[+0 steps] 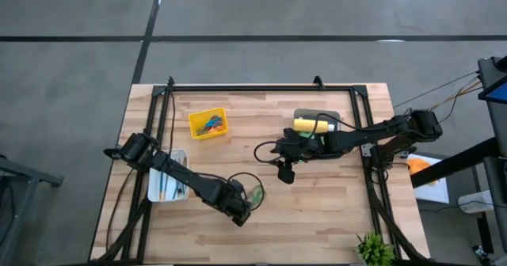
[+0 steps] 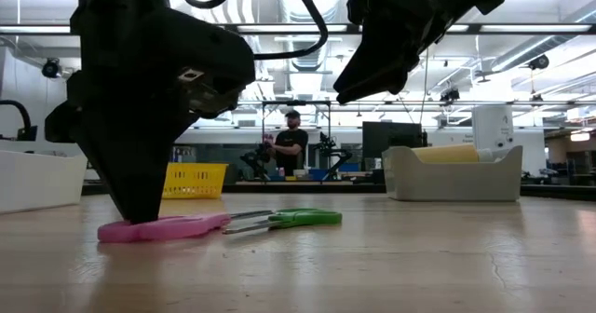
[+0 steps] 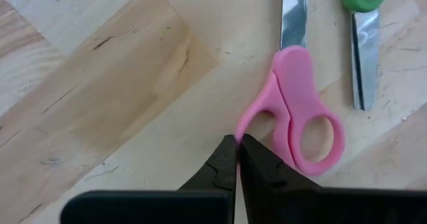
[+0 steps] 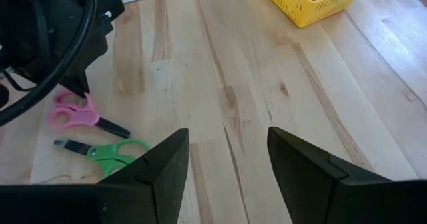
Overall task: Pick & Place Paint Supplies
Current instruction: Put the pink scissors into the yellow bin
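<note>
Left wrist view: left gripper (image 3: 237,144) fingers pressed together at pink plastic scissors (image 3: 301,114) handle edge, apparently missing it; better reopened, recentred over loop. Right gripper (image 4: 227,154) fingers apart, waiting.

The table holds 2 scissors, 1 pink (image 3: 293,111) and 1 green (image 4: 110,154), 1 yellow basket (image 1: 208,123), 1 white tray (image 1: 158,188), 1 grey bin (image 2: 453,175) and 1 yellow bottle (image 1: 310,124).

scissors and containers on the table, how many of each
scissors: 2, pink scissors and green scissors
yellow basket: 1
white tray: 1
grey bin: 1
total: 5
</note>
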Robot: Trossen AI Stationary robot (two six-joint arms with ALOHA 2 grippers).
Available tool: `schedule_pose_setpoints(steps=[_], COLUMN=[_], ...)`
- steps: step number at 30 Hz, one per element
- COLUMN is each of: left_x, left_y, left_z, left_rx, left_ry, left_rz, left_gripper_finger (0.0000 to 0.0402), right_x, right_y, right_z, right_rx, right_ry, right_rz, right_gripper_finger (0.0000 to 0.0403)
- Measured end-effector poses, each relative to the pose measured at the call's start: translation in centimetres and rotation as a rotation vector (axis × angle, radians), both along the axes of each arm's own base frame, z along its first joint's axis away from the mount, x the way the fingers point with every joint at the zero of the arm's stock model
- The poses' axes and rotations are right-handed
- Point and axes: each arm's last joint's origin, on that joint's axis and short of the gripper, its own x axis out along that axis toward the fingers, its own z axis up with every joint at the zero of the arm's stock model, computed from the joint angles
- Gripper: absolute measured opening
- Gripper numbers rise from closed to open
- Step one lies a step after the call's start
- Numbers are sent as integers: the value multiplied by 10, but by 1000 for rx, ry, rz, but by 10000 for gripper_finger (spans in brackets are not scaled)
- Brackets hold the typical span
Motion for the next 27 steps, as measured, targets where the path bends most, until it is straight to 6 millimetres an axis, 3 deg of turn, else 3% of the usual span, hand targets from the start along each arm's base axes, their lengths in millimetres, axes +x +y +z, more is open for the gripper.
schedule_pose_setpoints(steps=[14, 23, 27], left_x=[-1, -15, -22], left_y=[2, 31, 55], left_z=[25, 62, 82], left_rx=[-16, 113, 117], left_ry=[-52, -61, -44], left_rz=[-37, 17, -4], left_gripper_finger=[7, 7, 7], right_x=[0, 0, 0], right_y=[0, 0, 0], right_z=[0, 0, 0], right_rx=[0, 0, 0], right_ry=[-1, -1, -3], right_rz=[0, 0, 0], right_gripper_finger=[201, 201, 201])
